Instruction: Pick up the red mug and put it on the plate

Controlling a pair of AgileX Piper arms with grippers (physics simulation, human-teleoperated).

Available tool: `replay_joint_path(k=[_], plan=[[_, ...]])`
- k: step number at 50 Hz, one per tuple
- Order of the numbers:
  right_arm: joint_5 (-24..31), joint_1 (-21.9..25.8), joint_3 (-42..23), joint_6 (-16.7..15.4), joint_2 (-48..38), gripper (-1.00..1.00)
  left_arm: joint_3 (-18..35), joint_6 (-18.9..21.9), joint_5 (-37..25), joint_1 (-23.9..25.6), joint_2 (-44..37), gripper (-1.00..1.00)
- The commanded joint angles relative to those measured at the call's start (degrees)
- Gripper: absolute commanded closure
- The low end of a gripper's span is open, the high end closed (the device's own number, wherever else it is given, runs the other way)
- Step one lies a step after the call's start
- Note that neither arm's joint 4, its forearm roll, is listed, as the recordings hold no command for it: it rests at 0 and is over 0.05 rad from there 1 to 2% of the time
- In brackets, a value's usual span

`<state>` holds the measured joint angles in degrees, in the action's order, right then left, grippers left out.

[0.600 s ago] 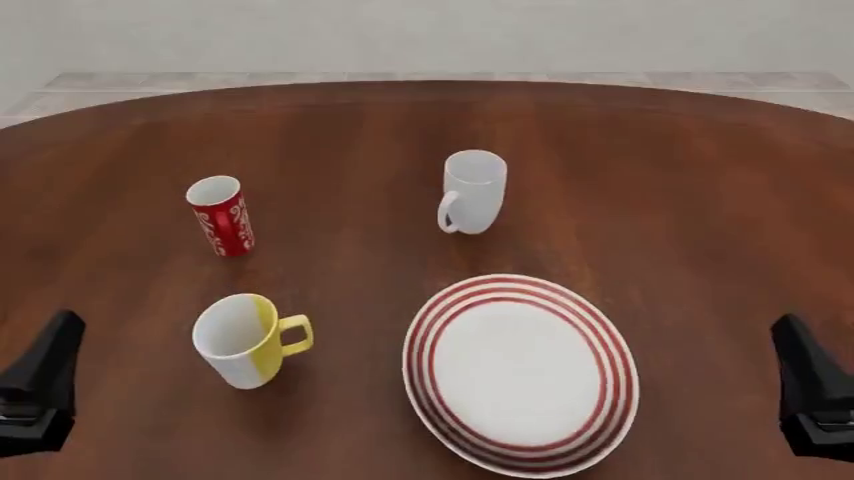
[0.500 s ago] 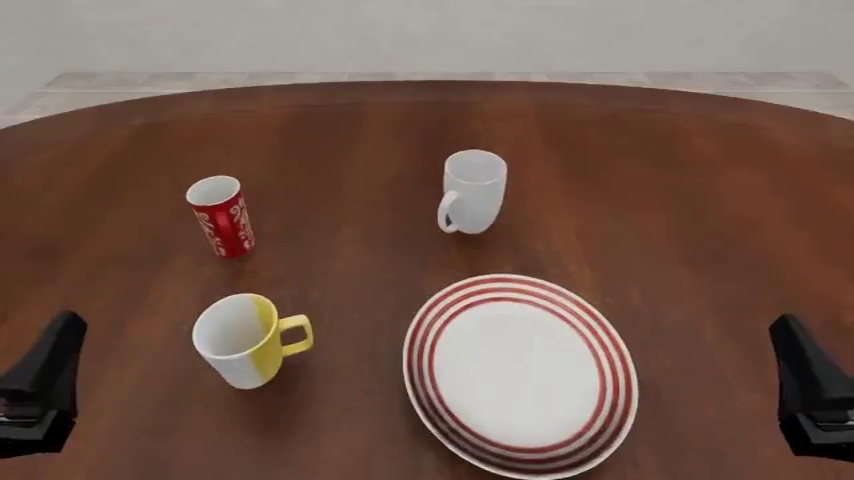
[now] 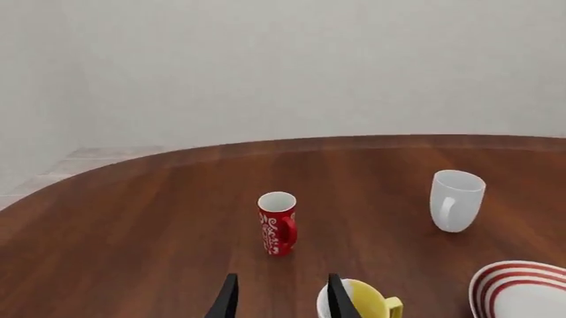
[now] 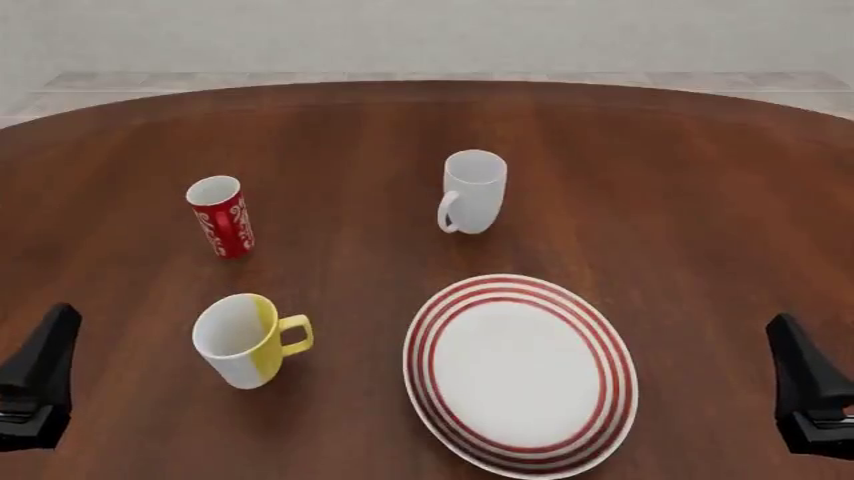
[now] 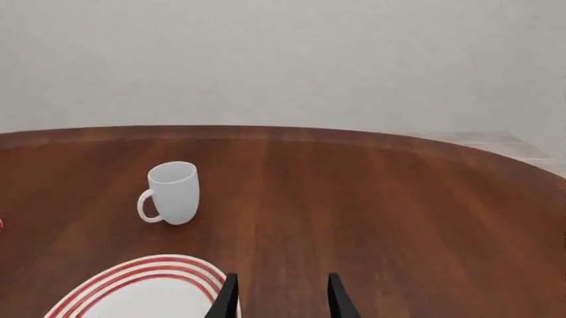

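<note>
The red mug (image 4: 222, 216) stands upright on the left half of the round wooden table (image 4: 667, 180), towards the far side. It is tall and narrow, red on the outside with white swirl patterns, and white inside its open mouth. In the left wrist view the red mug (image 3: 277, 223) shows a small red handle on one side.

Nearer the arms from it, and apart from it, stands a yellow-and-white mug (image 4: 244, 340) with its yellow handle pointing towards the plate (image 4: 521, 372). The plate is large, round and white with concentric red rings near its rim, and it lies flat near the middle of the table's near edge. Beyond the plate stands a plain white mug (image 4: 471, 191), upright, its handle turned to the left.

The left gripper (image 3: 278, 298) hangs low at the table's near left corner, its two dark fingers parted with a clear gap and nothing between them. The right gripper (image 5: 278, 298) sits at the near right corner, its fingers likewise spread apart and holding nothing, with the plate's rim just beside one finger in the right wrist view.
</note>
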<state>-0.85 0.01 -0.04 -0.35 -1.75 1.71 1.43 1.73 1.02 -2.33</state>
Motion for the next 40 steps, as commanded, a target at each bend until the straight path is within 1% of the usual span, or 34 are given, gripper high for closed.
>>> replay_joint_path(k=[1, 3, 6, 7, 8, 9, 10, 11, 12, 13, 16, 18, 19, 21, 23, 24, 26, 28, 30, 32, 33, 35, 37, 39, 40], plan=[[-0.5, 0.0, 0.0, -0.1, -0.5, -1.00, 4.5, 0.0, 0.1, 1.5, -3.8, -1.00], [-0.5, 0.0, 0.0, -0.4, -0.6, -1.00, 6.5, 0.4, 0.0, 1.4, -6.0, -1.00], [-1.0, 0.2, 0.0, -0.5, -1.2, -1.00, 9.6, -0.4, -0.6, 1.9, -8.5, -1.00], [-1.0, 0.2, 0.0, -0.5, -1.3, -1.00, 9.6, -0.4, -0.7, 1.9, -8.6, -1.00], [-1.1, 0.3, 0.0, -0.5, -1.5, -1.00, 11.9, -0.8, -1.5, 2.5, -9.5, -1.00], [-1.2, 0.3, 0.0, -0.5, -1.6, -1.00, 12.8, -0.4, -1.9, 3.0, -9.5, -1.00], [-1.2, 0.3, 0.0, -0.5, -1.6, -1.00, 12.8, -0.4, -1.9, 3.0, -9.5, -1.00], [-1.3, 0.4, 0.0, -0.5, -1.7, -1.00, 14.1, 1.3, -2.7, 4.4, -9.0, -1.00], [-1.3, 0.4, 0.0, -0.6, -1.7, -1.00, 15.6, 1.7, -3.1, 5.5, -11.0, -1.00], [-1.3, 0.4, 0.0, -0.6, -1.7, -1.00, 16.7, 1.1, -3.2, 6.1, -12.4, -1.00], [-1.4, 0.4, 0.0, -0.6, -1.9, -1.00, 16.3, 0.4, -1.4, 7.1, -14.3, -1.00], [-1.4, 0.4, 0.0, -0.5, -1.8, -1.00, 20.3, 0.2, -2.3, 7.3, -17.8, -1.00], [-1.3, 0.3, 0.0, -0.4, -1.7, -1.00, 19.0, 0.0, -0.9, 7.5, -17.9, -1.00], [-1.2, 0.3, 0.0, -0.4, -1.6, -1.00, 18.4, -0.3, 0.1, 8.0, -18.3, -1.00], [-1.1, 0.2, 0.0, -0.4, -1.5, -1.00, 19.4, -0.1, 0.7, 8.7, -20.1, -1.00], [-1.1, 0.2, 0.0, -0.3, -1.5, -1.00, 20.2, -0.8, 0.8, 9.3, -21.7, -1.00], [-1.1, 0.3, 0.0, -0.4, -1.4, -1.00, 21.6, -1.1, 1.4, 9.0, -23.8, -1.00], [-1.0, 0.3, 0.0, -0.3, -1.4, -1.00, 22.9, -2.6, 1.7, 9.2, -26.5, -1.00], [-0.7, 0.2, 0.0, -0.3, -1.1, -1.00, 24.0, -2.0, 2.0, 9.1, -27.9, -1.00], [-0.6, 0.2, 0.0, -0.2, -0.9, -1.00, 25.0, -2.3, 2.3, 8.9, -29.5, -1.00], [-0.7, 0.1, 0.0, -0.2, -1.0, -1.00, 26.4, -5.2, 2.1, 8.3, -32.7, -1.00], [-0.8, 0.1, 0.0, -0.2, -1.1, -1.00, 28.6, -8.4, 1.7, 7.7, -35.6, -1.00], [-1.0, 0.1, 0.0, -0.1, -1.2, -1.00, 30.2, -8.9, 1.0, 6.4, -36.6, -1.00], [-1.2, 0.0, 0.0, 0.0, -1.4, -1.00, 35.4, -9.0, -2.6, 6.5, -37.8, -1.00], [-1.2, 0.0, -0.1, 0.0, -1.5, -1.00, 36.7, -12.5, -3.7, 6.9, -39.5, -1.00]])
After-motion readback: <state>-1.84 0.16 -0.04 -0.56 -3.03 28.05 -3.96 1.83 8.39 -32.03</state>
